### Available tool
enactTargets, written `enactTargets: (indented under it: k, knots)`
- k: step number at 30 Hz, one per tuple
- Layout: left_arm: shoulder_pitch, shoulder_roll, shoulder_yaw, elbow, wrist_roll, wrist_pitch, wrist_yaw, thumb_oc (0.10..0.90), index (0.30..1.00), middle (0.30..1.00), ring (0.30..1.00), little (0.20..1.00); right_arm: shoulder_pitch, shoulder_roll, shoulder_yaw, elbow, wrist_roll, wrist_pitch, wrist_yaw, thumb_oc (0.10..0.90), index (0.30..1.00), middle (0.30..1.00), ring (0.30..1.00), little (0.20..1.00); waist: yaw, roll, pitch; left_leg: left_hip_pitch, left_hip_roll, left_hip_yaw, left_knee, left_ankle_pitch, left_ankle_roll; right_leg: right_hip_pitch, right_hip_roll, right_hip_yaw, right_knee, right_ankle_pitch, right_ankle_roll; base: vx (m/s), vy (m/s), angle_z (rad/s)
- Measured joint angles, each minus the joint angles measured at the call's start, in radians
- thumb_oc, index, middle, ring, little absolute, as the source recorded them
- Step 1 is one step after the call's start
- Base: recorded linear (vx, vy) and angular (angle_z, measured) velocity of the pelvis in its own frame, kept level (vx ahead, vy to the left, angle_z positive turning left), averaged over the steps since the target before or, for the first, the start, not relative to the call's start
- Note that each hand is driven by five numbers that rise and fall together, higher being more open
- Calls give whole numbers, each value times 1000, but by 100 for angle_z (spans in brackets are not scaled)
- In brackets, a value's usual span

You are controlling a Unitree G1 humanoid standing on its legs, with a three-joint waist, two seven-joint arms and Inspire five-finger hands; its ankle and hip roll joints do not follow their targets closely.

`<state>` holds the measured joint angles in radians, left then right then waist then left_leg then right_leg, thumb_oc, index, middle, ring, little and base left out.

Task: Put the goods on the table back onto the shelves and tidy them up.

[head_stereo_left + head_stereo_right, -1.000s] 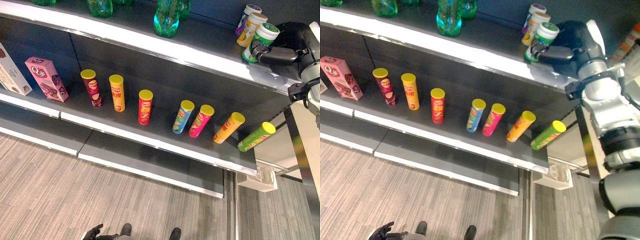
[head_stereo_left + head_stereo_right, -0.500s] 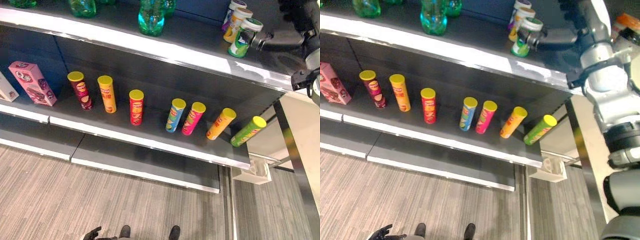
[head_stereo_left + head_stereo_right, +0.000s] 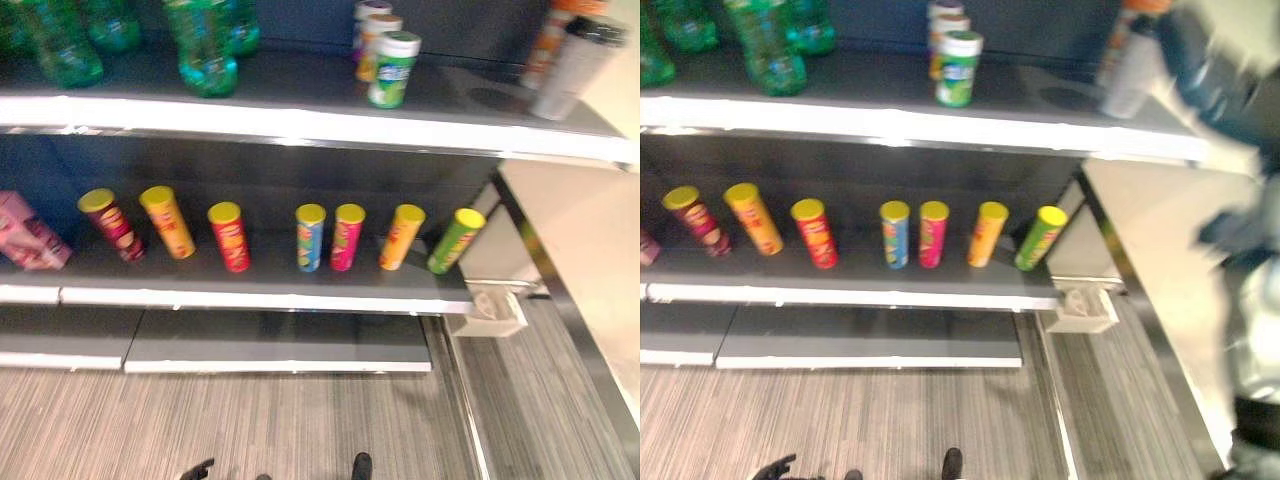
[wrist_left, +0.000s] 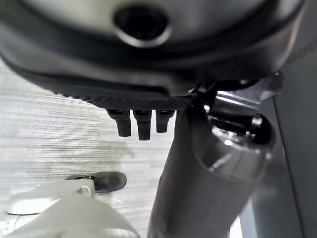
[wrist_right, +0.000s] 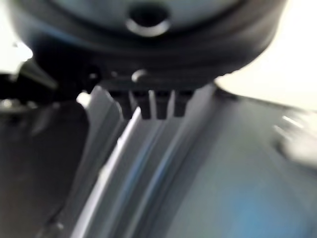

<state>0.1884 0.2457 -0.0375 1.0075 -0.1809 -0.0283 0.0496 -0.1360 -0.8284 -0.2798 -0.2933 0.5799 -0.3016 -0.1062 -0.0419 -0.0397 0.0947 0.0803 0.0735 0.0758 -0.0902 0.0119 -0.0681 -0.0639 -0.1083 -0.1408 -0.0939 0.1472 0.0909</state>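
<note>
Shelving is taking the green-capped cup (image 3: 393,68) upright, so I'm steering my empty, straight-fingered right hand (image 5: 148,106) up and away for more goods

The right hand (image 3: 1215,85) blurs past recognition beside the top shelf (image 3: 940,115). A pink box (image 3: 30,235) is cut off at the frame's edge.

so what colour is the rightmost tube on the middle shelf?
Green tube with a yellow lid, clearest in the left eye view.

A shop aisle: dark shelves (image 3: 300,290) of crisp tubes (image 3: 311,237) (bottles (image 3: 205,50) on the tier above)
</note>
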Motion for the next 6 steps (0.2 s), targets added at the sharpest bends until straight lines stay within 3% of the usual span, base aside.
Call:
enactTargets:
  k: [3, 6]
  knots:
    - [-9, 9, 4, -31, 18, 1, -13, 800, 900, 900, 900, 900, 117, 1, 82, 22, -9, 78, 72, 800, 900, 900, 900, 900, -17, 12, -5, 2, 0, 32, -1, -2, 2, -15, 0, 21, 0, 8, 1, -16, -11, -33]
    - [-22, 24, 8, -80, 23, 0, -38, 800, 900, 900, 900, 900, 279, 81, 150, 29, -9, 126, 161, 800, 900, 900, 900, 900, -26, 13, -5, 3, 5, 52, -2, -2, 2, -24, 6, 36, -7, 5, -4, 5, -17, -17]
